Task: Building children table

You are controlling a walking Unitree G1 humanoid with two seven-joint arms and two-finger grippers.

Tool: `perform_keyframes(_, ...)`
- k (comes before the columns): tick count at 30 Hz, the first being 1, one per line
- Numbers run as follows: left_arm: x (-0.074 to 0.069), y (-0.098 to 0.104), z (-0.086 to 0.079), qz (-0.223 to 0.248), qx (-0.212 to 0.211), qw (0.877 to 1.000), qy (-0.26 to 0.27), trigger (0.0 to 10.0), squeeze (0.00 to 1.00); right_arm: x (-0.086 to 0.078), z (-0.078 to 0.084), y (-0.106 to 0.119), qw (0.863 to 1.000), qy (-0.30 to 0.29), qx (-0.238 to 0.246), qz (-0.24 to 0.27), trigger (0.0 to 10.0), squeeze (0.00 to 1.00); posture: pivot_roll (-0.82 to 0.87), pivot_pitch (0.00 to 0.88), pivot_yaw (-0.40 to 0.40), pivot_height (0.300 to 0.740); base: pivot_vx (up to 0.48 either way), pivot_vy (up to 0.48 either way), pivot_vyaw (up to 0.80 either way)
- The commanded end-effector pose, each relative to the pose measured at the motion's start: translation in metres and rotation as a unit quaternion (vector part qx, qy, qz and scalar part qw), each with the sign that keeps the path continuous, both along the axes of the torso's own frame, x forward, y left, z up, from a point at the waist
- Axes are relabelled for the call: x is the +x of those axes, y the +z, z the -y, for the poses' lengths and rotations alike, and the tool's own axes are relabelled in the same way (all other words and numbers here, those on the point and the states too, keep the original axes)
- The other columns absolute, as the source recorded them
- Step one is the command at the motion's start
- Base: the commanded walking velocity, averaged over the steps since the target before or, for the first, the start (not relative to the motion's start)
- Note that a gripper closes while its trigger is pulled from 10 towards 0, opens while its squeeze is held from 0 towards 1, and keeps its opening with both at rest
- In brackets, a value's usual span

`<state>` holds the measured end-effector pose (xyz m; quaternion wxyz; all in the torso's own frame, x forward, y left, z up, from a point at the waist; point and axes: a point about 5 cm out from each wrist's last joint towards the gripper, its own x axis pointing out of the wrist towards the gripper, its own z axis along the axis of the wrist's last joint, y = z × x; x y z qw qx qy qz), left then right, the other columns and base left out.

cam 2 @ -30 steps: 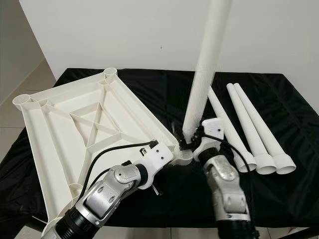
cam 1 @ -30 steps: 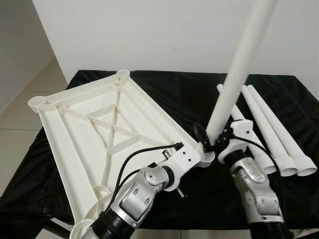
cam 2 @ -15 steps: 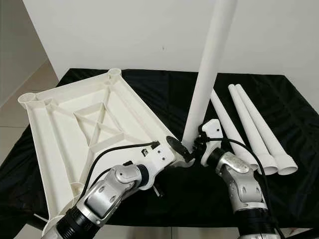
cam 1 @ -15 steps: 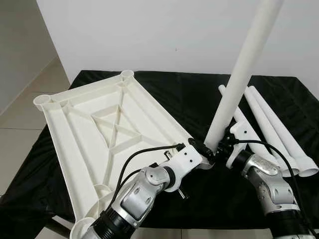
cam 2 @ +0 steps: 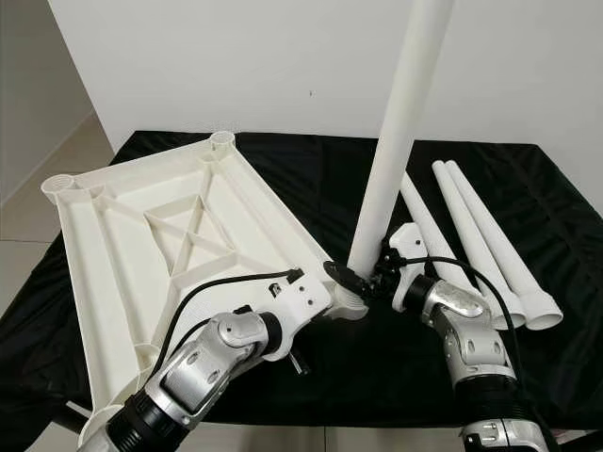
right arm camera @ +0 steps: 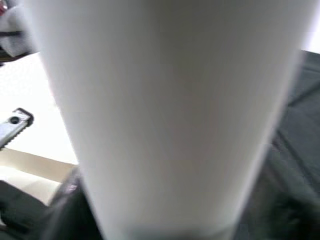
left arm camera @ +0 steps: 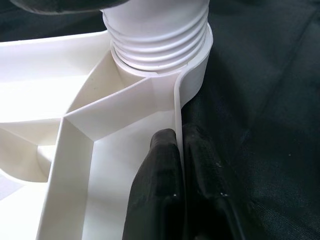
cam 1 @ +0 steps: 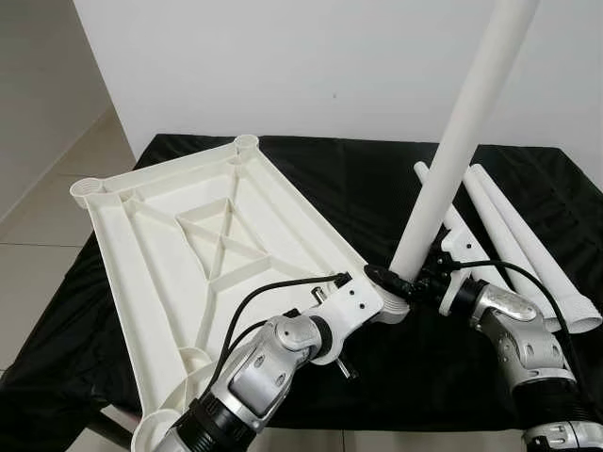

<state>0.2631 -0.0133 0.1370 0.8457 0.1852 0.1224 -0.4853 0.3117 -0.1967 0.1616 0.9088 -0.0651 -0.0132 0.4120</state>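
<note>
The white plastic tabletop [cam 1: 188,254] lies upside down on the black cloth [cam 1: 358,179] that covers the table, its ribbed underside facing up. Round leg sockets show at its corners, two of them at the far end [cam 1: 247,143] and far left [cam 1: 87,188].

The left gripper [left arm camera: 180,165] is at the near right edge of the tabletop. Its two black fingers [left arm camera: 155,190] are clamped on the thin rim wall, one on the inner side and one on the outer, just short of the corner socket [left arm camera: 195,75]. The threaded end [left arm camera: 157,42] of a leg sits in that socket, with several thread ridges still showing above the collar.

That leg, a long white tube [cam 2: 400,141], stands up from the corner and leans slightly to the right, its top running out of the head views. The right gripper [cam 1: 424,281] is at its base from the right side. Its fingers appear closed around the tube low down, close to the left gripper's fingertips; the grip itself is partly hidden by the tube and wrist. In the right wrist view the tube [right arm camera: 165,115] is blurred and very close.

Three more white legs [cam 2: 471,235] lie side by side on the cloth to the right, flared ends toward the robot, just behind the right arm. A pale wall [cam 1: 311,66] stands behind the table and tiled floor [cam 1: 47,188] shows at the left.
</note>
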Motion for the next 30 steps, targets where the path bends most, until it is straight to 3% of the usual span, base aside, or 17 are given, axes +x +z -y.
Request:
perform_keyframes(1, -0.003, 0.0, 0.003, 0.002, -0.011, 1.0, -0.014, 10.0, 0.0, 0.001, 0.005, 0.007, 1.0, -0.008, 0.001, 0.014, 0.0, 0.0, -0.13, 0.037, 0.023, 0.74, 0.0, 0.0, 0.0)
perform_keyframes(8, -0.004, -0.001, 0.002, 0.0, -0.011, 1.0, -0.012, 10.0, 0.0, -0.006, -0.005, 0.004, 1.0, 0.004, 0.019, 0.013, 0.0, 0.0, -0.13, 0.046, 0.02, 0.74, 0.0, 0.0, 0.0)
perform_keyframes(9, -0.004, -0.001, 0.001, -0.001, -0.01, 1.0, -0.011, 10.0, 0.0, -0.008, -0.007, 0.003, 1.0, -0.001, 0.022, 0.014, 10.0, 0.0, -0.13, 0.051, 0.021, 0.74, 0.0, 0.0, 0.0)
perform_keyframes(18, -0.004, -0.001, -0.001, -0.001, -0.008, 1.0, -0.01, 10.0, 0.0, -0.016, -0.019, -0.004, 0.998, -0.028, 0.051, 0.012, 10.0, 0.0, -0.12, 0.052, 0.021, 0.74, 0.0, 0.0, 0.0)
perform_keyframes(24, -0.002, -0.002, -0.002, 0.0, -0.007, 1.0, -0.007, 10.0, 0.0, -0.018, -0.028, 0.0, 0.987, -0.12, 0.094, 0.042, 10.0, 0.0, -0.13, 0.046, 0.026, 0.74, 0.0, 0.0, 0.0)
perform_keyframes(28, -0.001, -0.001, -0.002, 0.001, -0.007, 1.0, -0.007, 10.0, 0.0, -0.019, -0.03, 0.001, 0.986, -0.128, 0.102, 0.044, 10.0, 0.0, -0.13, 0.046, 0.026, 0.74, 0.0, 0.0, 0.0)
perform_keyframes(30, 0.0, -0.002, -0.003, 0.001, -0.006, 1.0, -0.007, 10.0, 0.0, -0.018, -0.031, 0.001, 0.979, -0.17, 0.101, 0.049, 10.0, 0.0, -0.14, 0.039, 0.035, 0.74, 0.0, 0.0, 0.0)
